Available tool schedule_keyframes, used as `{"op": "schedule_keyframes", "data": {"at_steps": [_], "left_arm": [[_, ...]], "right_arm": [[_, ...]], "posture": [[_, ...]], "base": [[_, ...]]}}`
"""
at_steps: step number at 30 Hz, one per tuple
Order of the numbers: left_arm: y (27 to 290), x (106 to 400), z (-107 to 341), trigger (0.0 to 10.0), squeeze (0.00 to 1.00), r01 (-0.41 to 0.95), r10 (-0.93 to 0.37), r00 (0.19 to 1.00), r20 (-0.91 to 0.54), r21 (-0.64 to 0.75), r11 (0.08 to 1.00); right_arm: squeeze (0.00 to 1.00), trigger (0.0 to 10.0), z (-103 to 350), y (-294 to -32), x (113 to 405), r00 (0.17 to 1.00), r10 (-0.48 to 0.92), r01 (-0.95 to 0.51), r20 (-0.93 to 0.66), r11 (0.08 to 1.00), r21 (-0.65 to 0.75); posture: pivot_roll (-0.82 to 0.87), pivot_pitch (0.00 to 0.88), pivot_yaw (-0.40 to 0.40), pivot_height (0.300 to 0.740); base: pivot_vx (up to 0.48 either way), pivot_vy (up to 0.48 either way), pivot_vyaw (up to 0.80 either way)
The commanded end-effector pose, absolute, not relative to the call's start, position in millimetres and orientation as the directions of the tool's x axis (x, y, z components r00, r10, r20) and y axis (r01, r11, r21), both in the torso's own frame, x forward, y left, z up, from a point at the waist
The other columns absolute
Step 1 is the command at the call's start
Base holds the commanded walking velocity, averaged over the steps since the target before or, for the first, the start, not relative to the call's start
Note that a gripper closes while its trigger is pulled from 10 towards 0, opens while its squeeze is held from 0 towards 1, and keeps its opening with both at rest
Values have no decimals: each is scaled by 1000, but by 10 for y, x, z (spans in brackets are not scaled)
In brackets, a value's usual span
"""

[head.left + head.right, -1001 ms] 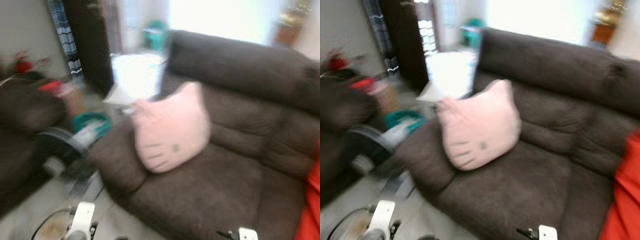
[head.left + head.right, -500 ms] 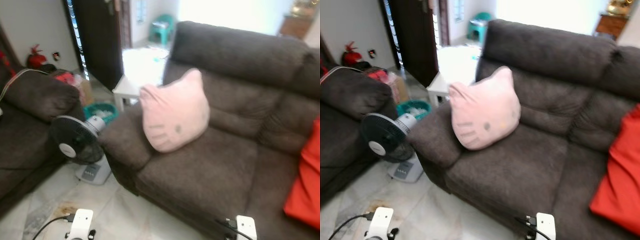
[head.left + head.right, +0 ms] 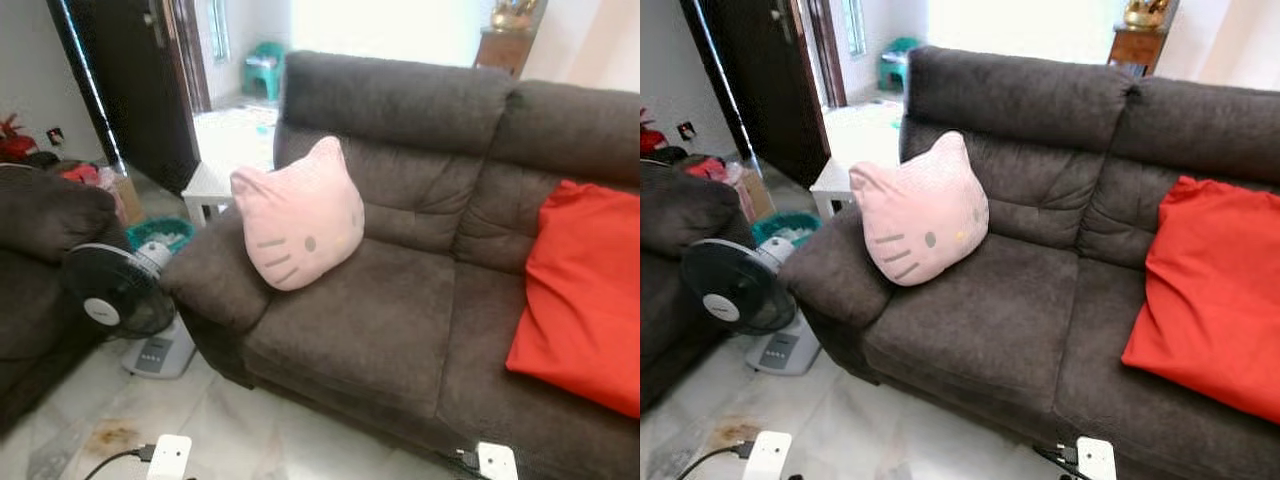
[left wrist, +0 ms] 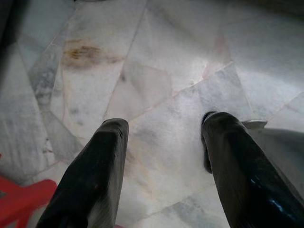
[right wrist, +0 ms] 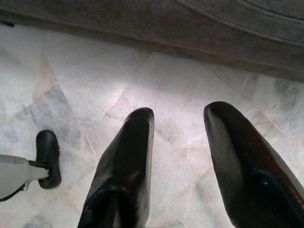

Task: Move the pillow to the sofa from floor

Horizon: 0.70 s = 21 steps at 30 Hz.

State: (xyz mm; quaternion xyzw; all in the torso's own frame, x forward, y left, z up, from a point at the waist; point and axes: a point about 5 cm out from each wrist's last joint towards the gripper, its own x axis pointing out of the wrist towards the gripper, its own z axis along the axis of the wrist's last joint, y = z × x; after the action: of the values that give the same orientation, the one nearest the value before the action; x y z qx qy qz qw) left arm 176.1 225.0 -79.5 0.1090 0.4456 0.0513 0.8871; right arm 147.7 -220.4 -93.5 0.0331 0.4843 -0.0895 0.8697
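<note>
Pillow (image 3: 296,218), pink and shaped like a cat's face, leaned upright in the corner of the dark brown sofa (image 3: 380,330), resting against the armrest and the back cushion, well apart from both grippers. A red cushion (image 3: 585,300) lay at the other end of the seat. Both arms hung low in front of the sofa, over the pale marble floor (image 4: 156,90). The left gripper (image 4: 164,142) pointed down at the bare tiles with its two black fingers spread wide and nothing between them; a brown stain (image 4: 85,51) marked the floor ahead of it. The right gripper (image 5: 178,137) also had its fingers apart and empty, above the tiles just in front of the sofa's base (image 5: 190,28). Beside the sofa's armrest stood a black floor fan (image 3: 125,300), with a teal basket (image 3: 160,232) and a small white table (image 3: 205,185) behind it, near a dark door (image 3: 135,80).
</note>
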Motion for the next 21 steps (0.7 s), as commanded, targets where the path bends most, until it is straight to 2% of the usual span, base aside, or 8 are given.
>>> {"op": "schedule_keyframes", "data": {"at_steps": [1,17,21], "left_arm": [[2250,1774,-791,10000,0,15,178,594,-784,231,973],[2275,1812,-761,10000,0,37,176,619,-765,253,967],[2276,1809,-763,10000,0,40,176,615,-769,254,966]], "right_arm": [[0,10000,-915,-2219,1518,526,-123,186,-842,982,-27],[0,10000,-917,-2190,1529,528,-103,153,-843,988,-25],[0,10000,-916,-2190,1532,528,-103,153,-843,988,-25]], "posture": [[166,0,-76,740],[164,0,-69,740],[167,0,-71,740]], "base": [[0,0,-756],[0,0,-764],[0,-413,-723]]}}
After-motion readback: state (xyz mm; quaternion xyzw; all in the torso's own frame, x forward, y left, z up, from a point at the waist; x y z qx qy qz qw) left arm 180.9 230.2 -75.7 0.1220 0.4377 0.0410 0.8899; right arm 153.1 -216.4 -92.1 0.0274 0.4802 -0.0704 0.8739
